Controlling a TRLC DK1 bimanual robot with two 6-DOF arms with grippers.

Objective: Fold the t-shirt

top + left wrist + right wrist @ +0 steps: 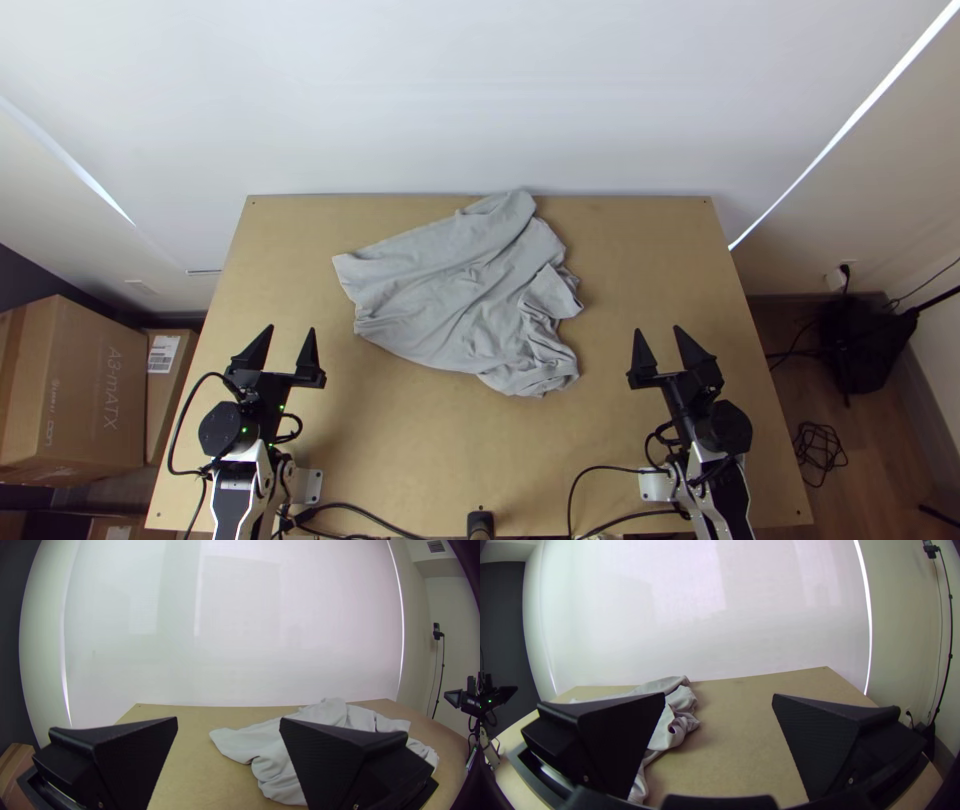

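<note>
Top view's got the rumpled grey fabric t-shirt [440, 290] between and slightly beyond the black two-fingered left gripper [291, 327] and matching right gripper [658, 329], both spread, empty. Flatter end's nearer the left, imo.

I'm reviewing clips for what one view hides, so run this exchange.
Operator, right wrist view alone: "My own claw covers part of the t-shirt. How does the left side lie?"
Observer: From the top view, the left side of the t-shirt is spread fairly flat, with shallow wrinkles.
Operator: Is the left claw open or shut?
Observer: The left claw is open, its tips well apart, with bare table between it and the t-shirt.
</note>
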